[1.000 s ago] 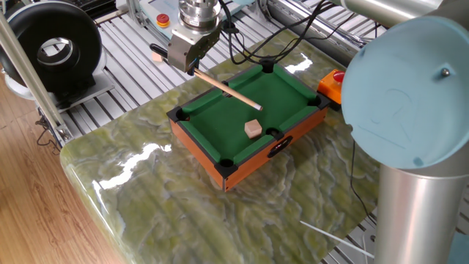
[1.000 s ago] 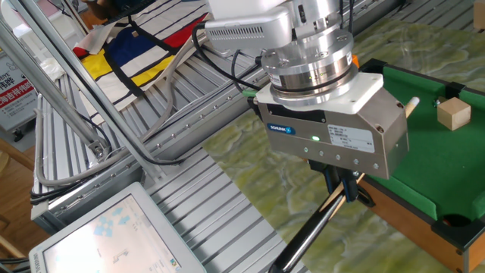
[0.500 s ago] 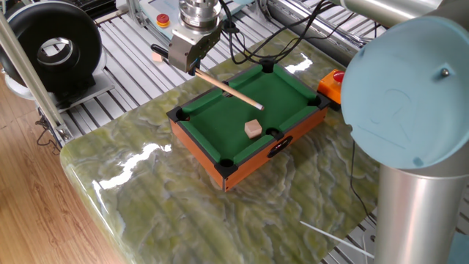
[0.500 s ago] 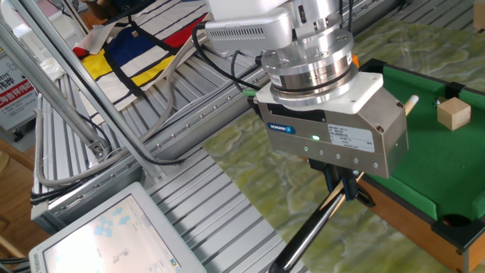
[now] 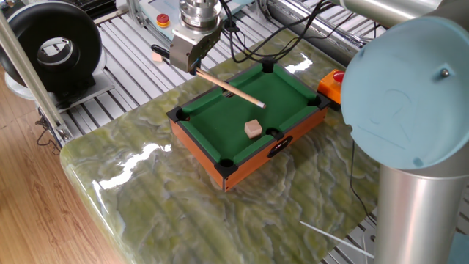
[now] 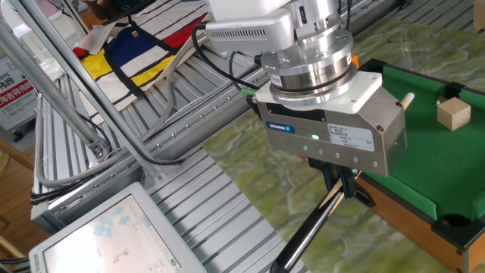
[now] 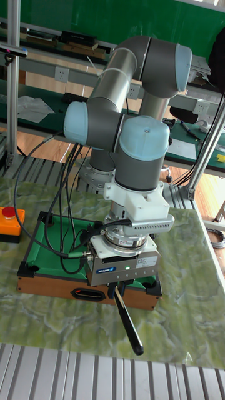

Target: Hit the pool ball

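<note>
You won't find the pool ball in any of the three views: no small dark-red ball shows on the green felt of the mini pool table (image 5: 212,125), so I cannot tell where it lies. The nearest thing to go by is the cue stick (image 5: 227,89). Its pale tip hangs over mid-felt, with the tan wooden cube (image 5: 253,128) just beside it at about 7 o'clock and apart from it.

Over the last second the tip has crept a little toward 3 o'clock and the gripper (image 5: 193,68) has moved with it. The cube has not moved. I read that as a slow push along the cue's line, not a strike. Nothing shows contact with a ball.

The gripper is clamped narrow on the cue. One fixed view shows the whole felt and the tip. The other fixed view shows the fingers closed round the cue's dark butt (image 6: 311,227) at 6 o'clock below the gripper body, but cuts off most of the table. The tall fixed view hides part of the felt behind the arm.
</note>
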{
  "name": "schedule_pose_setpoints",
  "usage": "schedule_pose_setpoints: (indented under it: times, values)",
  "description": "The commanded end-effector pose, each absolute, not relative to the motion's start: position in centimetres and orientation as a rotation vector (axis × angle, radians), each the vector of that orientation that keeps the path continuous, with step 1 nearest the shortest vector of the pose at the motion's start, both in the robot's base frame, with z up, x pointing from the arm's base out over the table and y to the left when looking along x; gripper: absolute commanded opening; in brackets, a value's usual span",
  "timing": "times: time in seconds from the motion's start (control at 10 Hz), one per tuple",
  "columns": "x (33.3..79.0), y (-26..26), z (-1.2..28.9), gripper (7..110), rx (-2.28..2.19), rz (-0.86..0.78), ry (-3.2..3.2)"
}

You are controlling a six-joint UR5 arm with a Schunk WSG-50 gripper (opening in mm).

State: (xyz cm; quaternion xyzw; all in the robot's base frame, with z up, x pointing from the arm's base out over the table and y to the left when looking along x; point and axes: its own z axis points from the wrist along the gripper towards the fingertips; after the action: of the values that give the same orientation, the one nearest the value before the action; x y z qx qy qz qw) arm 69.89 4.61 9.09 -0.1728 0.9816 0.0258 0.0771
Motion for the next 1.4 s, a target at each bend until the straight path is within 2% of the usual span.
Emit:
schedule_pose_setpoints:
  times: [0.0, 0.2, 0.4, 0.5, 0.6, 1.3]
  values:
    - [70.8, 5.0, 9.4, 7, -0.503, 0.097, 2.905]
    - [69.9, 3.9, 9.2, 7, -0.486, 0.045, 2.919]
    - [63.8, 1.8, 8.4, 7, -0.502, 0.010, 2.996]
    - [62.5, 0.6, 8.5, 7, -0.529, 0.000, 3.024]
    - [61.3, 0.9, 9.0, 7, -0.547, 0.058, 3.064]
    - [61.6, 1.8, 8.6, 7, -0.613, 0.168, 3.018]
